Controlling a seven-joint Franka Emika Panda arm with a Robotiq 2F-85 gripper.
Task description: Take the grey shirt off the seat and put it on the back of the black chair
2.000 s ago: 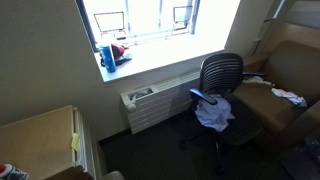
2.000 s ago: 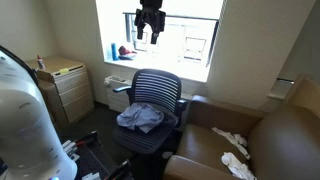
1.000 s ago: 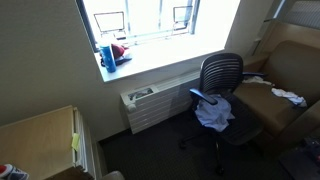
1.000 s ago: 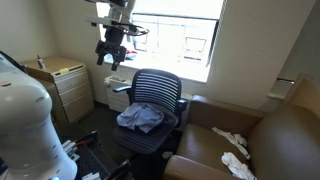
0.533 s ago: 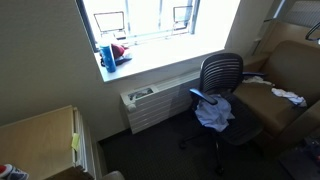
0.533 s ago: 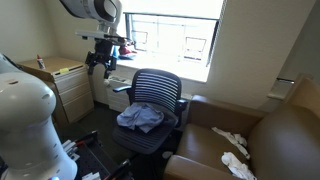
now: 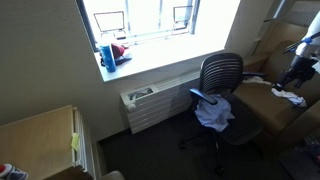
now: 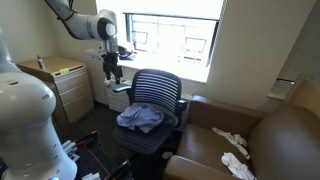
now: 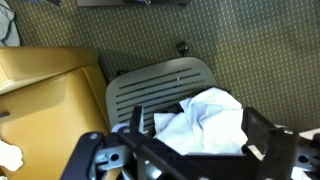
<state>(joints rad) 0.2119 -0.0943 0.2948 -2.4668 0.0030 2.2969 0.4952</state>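
Gripper (image 8: 113, 72) spread, empty; grey shirt (image 8: 140, 118) lies crumpled (paler folds) on seat (image 8: 141, 142).

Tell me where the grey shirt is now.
In both exterior views the grey shirt lies bunched on the seat of the black chair, beside the tan armchair.

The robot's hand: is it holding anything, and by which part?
Nothing is held. The gripper hangs open in the air above the black chair; the grey shirt lies on the seat, apart from it.
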